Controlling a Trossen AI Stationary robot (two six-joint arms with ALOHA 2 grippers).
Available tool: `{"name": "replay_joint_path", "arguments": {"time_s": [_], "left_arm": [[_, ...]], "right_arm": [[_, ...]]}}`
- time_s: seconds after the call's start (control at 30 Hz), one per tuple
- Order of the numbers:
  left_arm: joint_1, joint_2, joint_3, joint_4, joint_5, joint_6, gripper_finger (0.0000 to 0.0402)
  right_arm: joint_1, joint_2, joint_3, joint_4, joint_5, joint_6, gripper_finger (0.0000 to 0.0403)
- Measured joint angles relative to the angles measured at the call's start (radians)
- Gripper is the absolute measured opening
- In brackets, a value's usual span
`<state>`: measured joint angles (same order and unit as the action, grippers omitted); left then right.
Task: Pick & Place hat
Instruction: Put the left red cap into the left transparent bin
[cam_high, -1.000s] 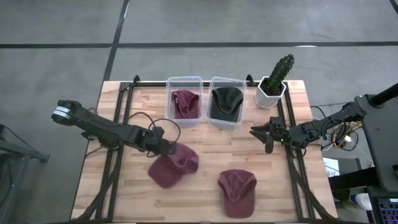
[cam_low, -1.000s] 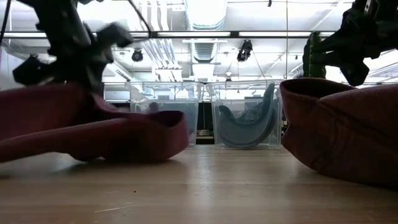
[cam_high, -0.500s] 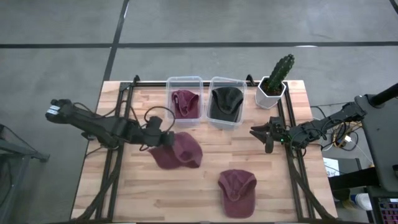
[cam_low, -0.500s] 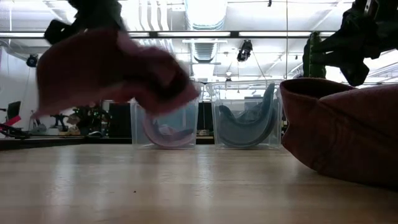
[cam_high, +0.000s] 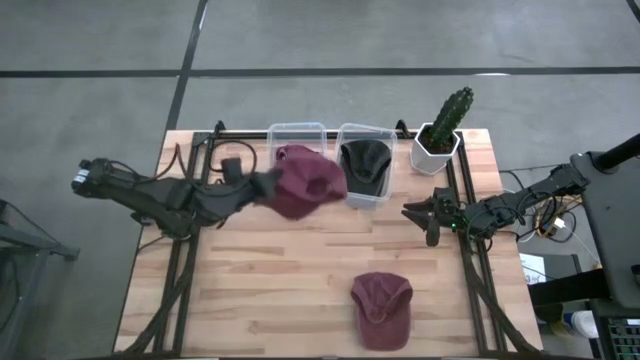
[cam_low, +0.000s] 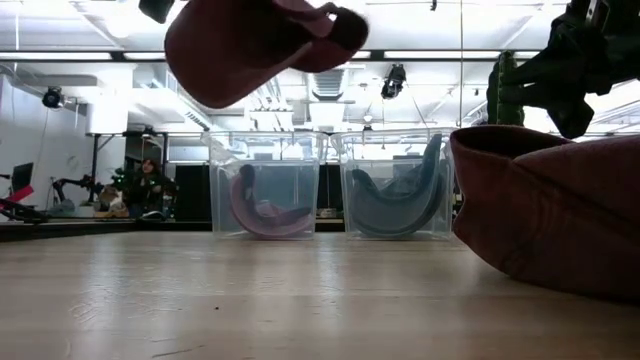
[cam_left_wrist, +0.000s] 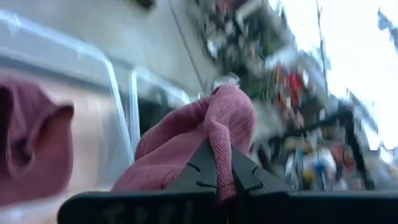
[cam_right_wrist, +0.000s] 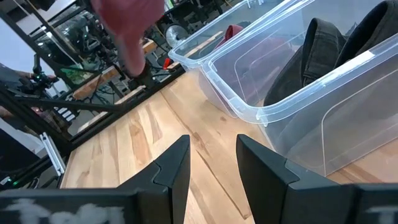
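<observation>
We see the left gripper (cam_high: 262, 184) raised above the wooden tabletop (cam_high: 300, 290) near its far edge, fingers (cam_left_wrist: 205, 168) clamped on a fold of a maroon fabric cap (cam_high: 305, 185). The cap hangs in the air, clear of the wood, over the near rim of the left clear plastic bin (cam_high: 296, 130) and partly over the neighbouring right clear plastic bin (cam_high: 364, 132). In the low view it floats above both bins. The left bin holds another maroon cap (cam_low: 262, 210); the right bin holds a dark grey cap (cam_high: 362, 165).

A third maroon cap (cam_high: 381, 308) lies flat near the tabletop's front edge, toward the right side.

The right gripper (cam_high: 425, 216) waits at the right edge of the tabletop, fingers (cam_right_wrist: 174, 171) parted with nothing between them.

A green cactus in a white pot (cam_high: 441, 130) stands at the far right corner.
</observation>
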<state>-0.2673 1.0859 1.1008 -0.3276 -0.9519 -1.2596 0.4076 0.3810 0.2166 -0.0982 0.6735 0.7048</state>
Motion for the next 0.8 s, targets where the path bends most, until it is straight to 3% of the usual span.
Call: {"name": "replay_joint_path", "arguments": {"time_s": [0.17,0.27,0.8], "left_arm": [[0.040,0.011,-0.010,0.074,-0.181,0.009,0.0000],[0.077,0.024,-0.010,0.120,-0.239,0.009,0.0000],[0.313,0.203,-0.015,0.453,-0.190,-0.044,0.0000]], "right_arm": [[0.000,0.000,0.000,0.000,0.000,0.002,0.0123],[0.000,0.000,0.000,0.000,0.000,0.002,0.0123],[0.000,0.000,0.000,-0.002,0.000,0.002,0.0123]]}}
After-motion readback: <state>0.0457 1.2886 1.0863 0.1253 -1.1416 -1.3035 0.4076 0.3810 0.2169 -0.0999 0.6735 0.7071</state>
